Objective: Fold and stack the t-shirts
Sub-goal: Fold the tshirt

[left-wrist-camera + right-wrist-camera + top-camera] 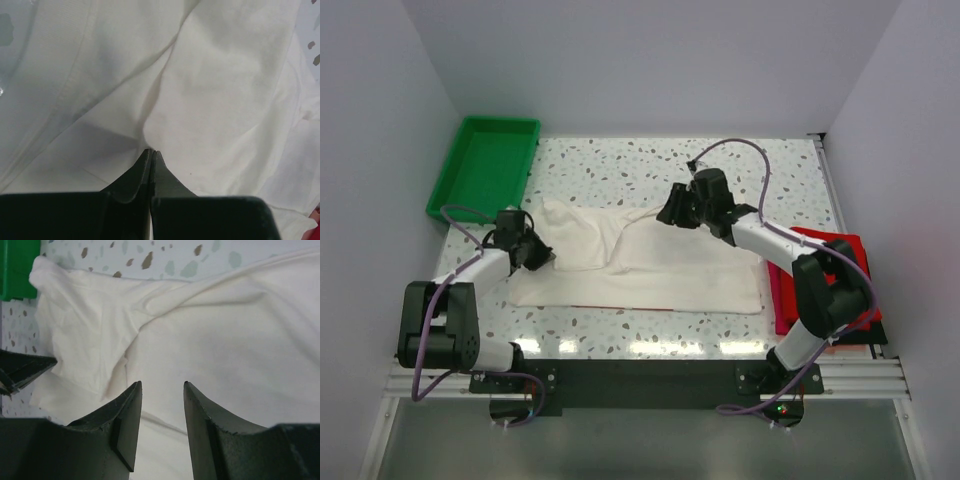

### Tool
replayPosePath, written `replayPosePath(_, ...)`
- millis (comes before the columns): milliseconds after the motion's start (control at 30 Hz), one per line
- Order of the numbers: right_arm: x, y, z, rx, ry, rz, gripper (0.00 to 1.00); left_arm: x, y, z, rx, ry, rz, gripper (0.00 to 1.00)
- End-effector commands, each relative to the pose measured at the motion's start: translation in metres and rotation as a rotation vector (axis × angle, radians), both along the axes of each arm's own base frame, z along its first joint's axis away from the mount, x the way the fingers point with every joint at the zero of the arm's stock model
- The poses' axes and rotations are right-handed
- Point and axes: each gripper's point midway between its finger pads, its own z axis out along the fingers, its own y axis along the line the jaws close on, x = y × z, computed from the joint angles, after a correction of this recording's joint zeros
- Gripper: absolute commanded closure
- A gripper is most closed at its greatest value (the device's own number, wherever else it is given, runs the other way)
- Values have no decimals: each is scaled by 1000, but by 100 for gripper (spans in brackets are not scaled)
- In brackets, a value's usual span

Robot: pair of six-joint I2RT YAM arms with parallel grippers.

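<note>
Pinching the off-white t-shirt (660,265) at its left edge with my left gripper (151,151): the fingers are squeezed tight together and the cloth puckers into creases right at the tips. The shirt itself is spread across the middle of the speckled table (620,165). It's bunched and wrinkly on the left side and a lot flatter toward the right.

My right gripper (162,387) hangs over the shirt's far edge with the fingers apart and nothing between them, just cloth underneath.

The red t-shirts (840,243) are piled at the right side of the table, partly under my right arm. Can't tell if they touch the off-white one. The green tray (485,165) sits in the far left corner, near the shirt's far-left corner.
</note>
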Motion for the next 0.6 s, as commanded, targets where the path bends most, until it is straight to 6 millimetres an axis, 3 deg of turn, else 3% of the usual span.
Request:
replayPosePath(0, 22, -46, 14, -24, 10, -165, 57, 29, -5, 31, -6, -109, -41, 100)
replayPosePath(67, 32, -68, 14, -51, 23, -233, 57, 35, -7, 42, -11, -130, -50, 100)
replayPosePath(167, 52, -123, 8, -88, 55, -391, 57, 45, -7, 61, -7, -167, -55, 100)
replayPosePath(267, 68, -155, 2, -106, 87, -481, 57, 55, -7, 78, -11, -197, -56, 100)
replayPosePath(333, 78, -186, -13, -140, 137, -571, 57, 61, -9, 89, -15, -214, -62, 100)
replayPosePath(367, 90, -195, -5, -141, 121, -598, 58, 64, -10, 93, -20, -223, -64, 100)
replayPosePath(467, 107, -229, -15, -186, 176, -696, 59, 75, -11, 111, -26, -262, -69, 100)
replayPosePath(567, 125, -248, -24, -215, 186, -759, 59, 83, -12, 123, -32, -287, -75, 100)
